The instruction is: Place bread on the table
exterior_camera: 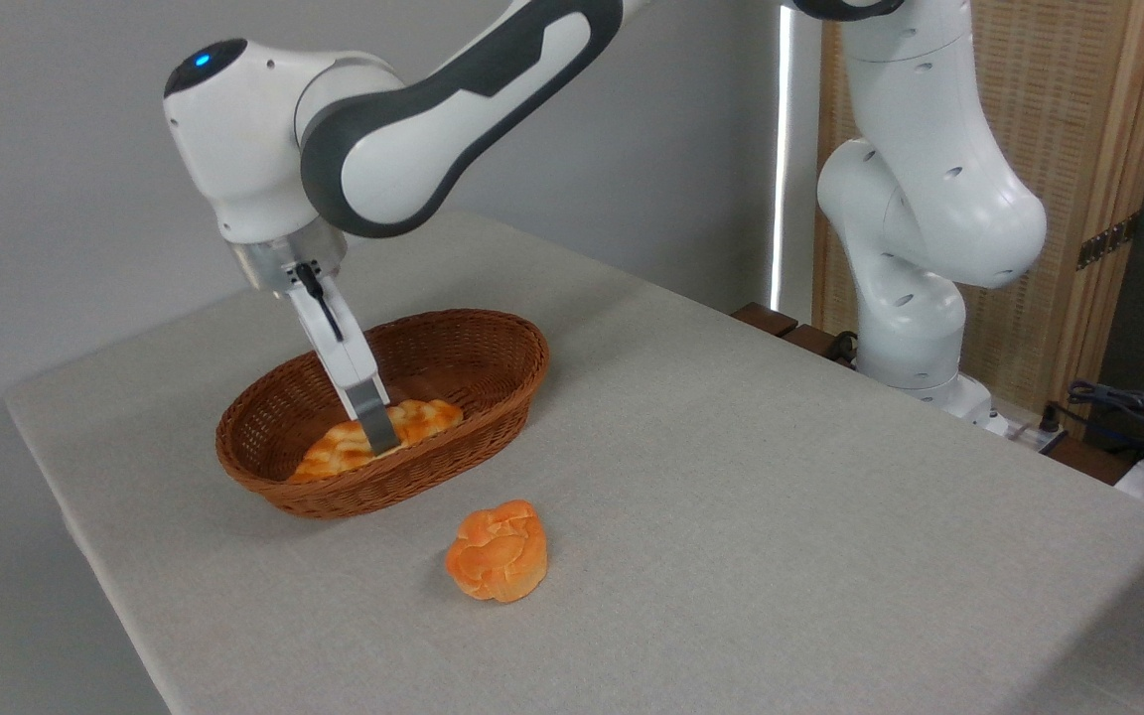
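Golden bread sits clamped between fingers inside basket

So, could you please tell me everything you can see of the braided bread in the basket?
The bread is a long, flat braided loaf, golden-yellow with orange-brown bumps. It sits inside the brown wicker basket, toward its near side, partly hidden by the rim. The gripper crosses its middle; only one finger shows, so a grasp cannot be confirmed.

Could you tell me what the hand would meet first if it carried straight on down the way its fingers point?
Most likely the bread: the hand points down into the basket, its tip right at the loaf. Whether they already touch is unclear.
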Motion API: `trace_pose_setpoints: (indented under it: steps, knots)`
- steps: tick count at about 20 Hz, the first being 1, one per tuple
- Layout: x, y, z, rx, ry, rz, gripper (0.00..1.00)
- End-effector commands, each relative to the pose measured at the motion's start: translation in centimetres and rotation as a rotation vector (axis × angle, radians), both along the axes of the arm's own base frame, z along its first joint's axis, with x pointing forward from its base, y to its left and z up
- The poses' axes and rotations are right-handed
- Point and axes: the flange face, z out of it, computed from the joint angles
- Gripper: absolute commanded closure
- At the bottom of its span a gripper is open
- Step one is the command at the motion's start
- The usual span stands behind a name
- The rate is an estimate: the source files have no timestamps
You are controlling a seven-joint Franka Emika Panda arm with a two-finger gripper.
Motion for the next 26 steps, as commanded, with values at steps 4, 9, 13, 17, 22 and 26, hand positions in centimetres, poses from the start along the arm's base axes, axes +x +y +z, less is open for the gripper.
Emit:
trace_pose_setpoints:
  steps: [4, 9, 13, 17, 22, 26]
  knots:
    - [-1.1, -0.3, 3.7, -0.043, -0.026, 0.027, 0.52]
    - [-2.1, 1.1, 6.7, -0.056, -0.030, 0.049, 0.52]
    - [-2.6, 4.5, 9.0, -0.036, -0.030, 0.099, 0.50]
    - [-2.7, 9.6, 10.4, -0.020, -0.031, 0.174, 0.48]
    - [-3.0, 14.5, 8.3, 0.036, 0.002, 0.241, 0.37]
    - [-3.4, 17.4, 6.0, 0.083, 0.037, 0.272, 0.09]
